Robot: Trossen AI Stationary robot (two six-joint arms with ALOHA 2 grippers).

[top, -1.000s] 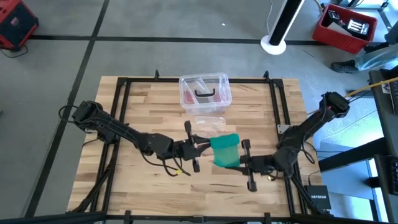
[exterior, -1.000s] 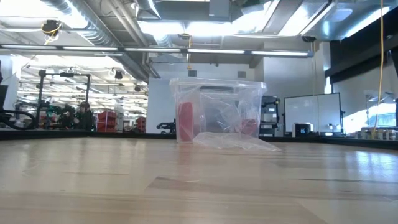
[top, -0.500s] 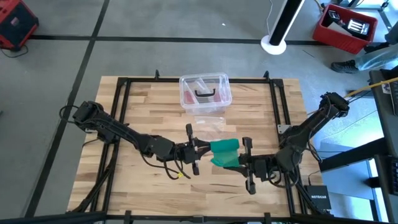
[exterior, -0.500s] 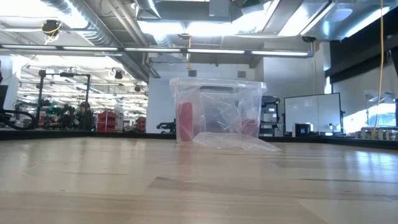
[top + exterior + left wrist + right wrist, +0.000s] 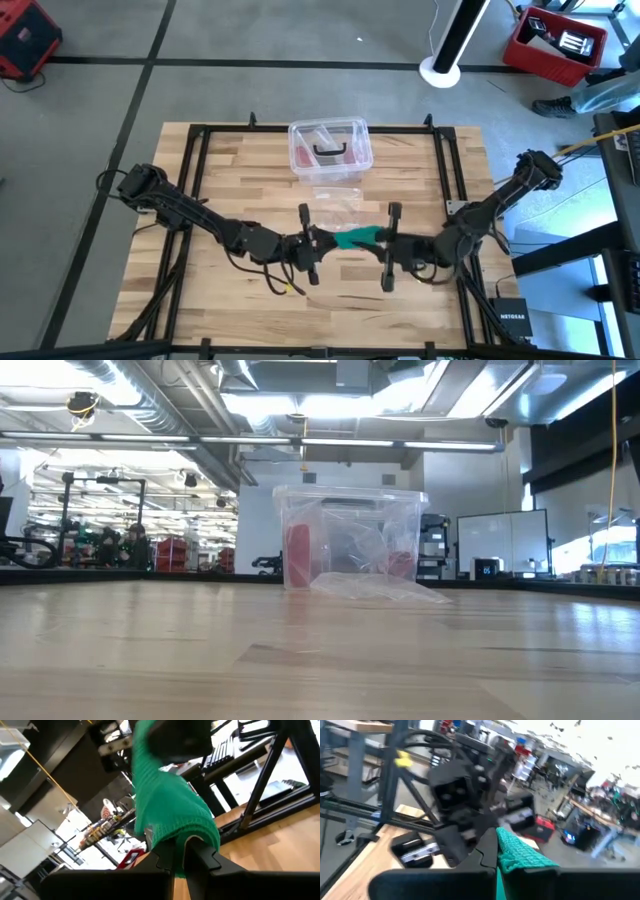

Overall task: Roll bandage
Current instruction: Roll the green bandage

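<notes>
Teal bandage stretched between both claws.
Left gripper clamps its 9 o'clock end; right gripper clamps the 3 o'clock end.

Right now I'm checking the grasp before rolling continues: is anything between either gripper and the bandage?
Nothing visible. The left gripper and right gripper are each shut on an end of the bandage, held between them.
</notes>
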